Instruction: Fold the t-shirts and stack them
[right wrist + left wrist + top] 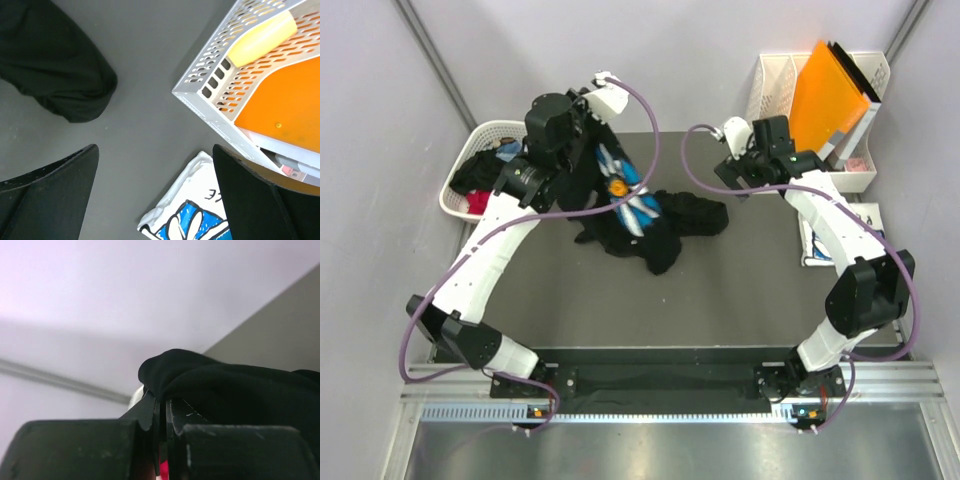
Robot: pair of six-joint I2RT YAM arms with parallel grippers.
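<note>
We are early on: our left hand (161, 409) pinches the black printed t-shirt (625, 205), lifted half off the tabletop (720, 290) and not yet folded; one white t-shirt (186, 220) lies folded near our wide-open right hand (155, 197)

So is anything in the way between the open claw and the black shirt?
Nothing I can see: only bare grey table lies between the right claw and the black shirt. The white rack sits on the claw's other side.

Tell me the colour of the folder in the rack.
Orange folder, clearest from the top external view.
</note>
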